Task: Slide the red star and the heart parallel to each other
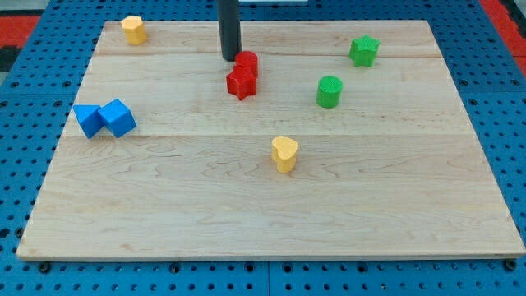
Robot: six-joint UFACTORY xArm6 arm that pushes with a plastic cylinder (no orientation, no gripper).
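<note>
The red star (241, 83) lies on the wooden board (271, 205), above centre. A second red block (247, 62) touches its upper right side. The yellow heart (284, 154) stands near the board's middle, below and right of the star. My tip (230, 57) is down on the board just left of the upper red block, above the star, close to or touching that block.
Two blue blocks (103, 118) sit together at the view's left. A yellow block (133, 30) is at the top left. A green cylinder (329, 91) and a green star (364, 51) are at the right. A blue pegboard surrounds the board.
</note>
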